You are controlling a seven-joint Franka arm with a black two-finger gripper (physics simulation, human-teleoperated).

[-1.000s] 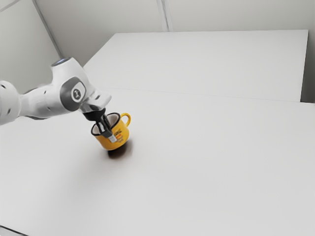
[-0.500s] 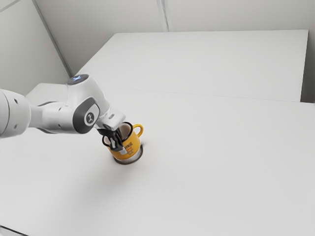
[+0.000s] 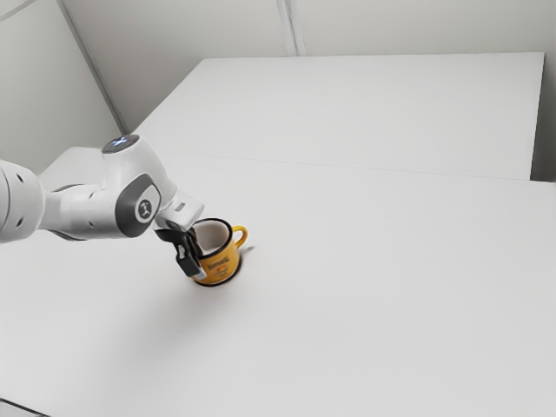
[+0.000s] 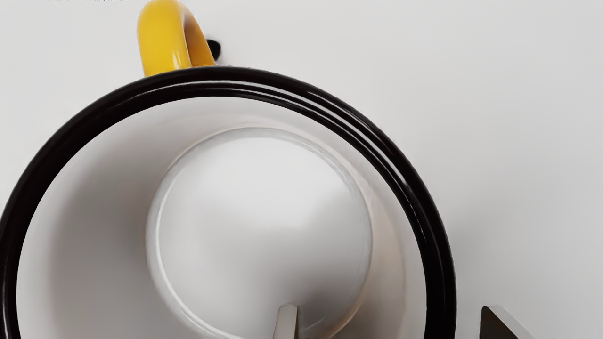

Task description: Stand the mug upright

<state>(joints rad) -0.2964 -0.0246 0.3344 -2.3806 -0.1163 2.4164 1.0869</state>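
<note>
Exterior view: so the glossy yellow mug with the black rim and looped yellow handle (image 3: 241, 234), i.e. the mug (image 3: 223, 264), is probably pretty light and stiff, enamel or ceramic by the look of it. That smooth coat could be slippery, and might chip if it got knocked. Best hold is IMO the side wall near the lip, one finger in and one out; the handle is a skinnier target and sits across the opening from the black two-finger gripper (image 3: 199, 264) anyway. Looks-wise it's got dark print on the side, a pale inside and a dark base edge. It seems to be standing upright on the smooth white table (image 3: 373, 295), right at the fingertips, mouth up, which is what the task wants.

Wrist view: the fingers are spread, not pinching anything. One finger (image 4: 285, 325) is inside the mug, the other finger (image 4: 504, 325) is outside, and the wall runs between them with a gap on both sides. Pale round bottom, nothing in it that I can see.
</note>
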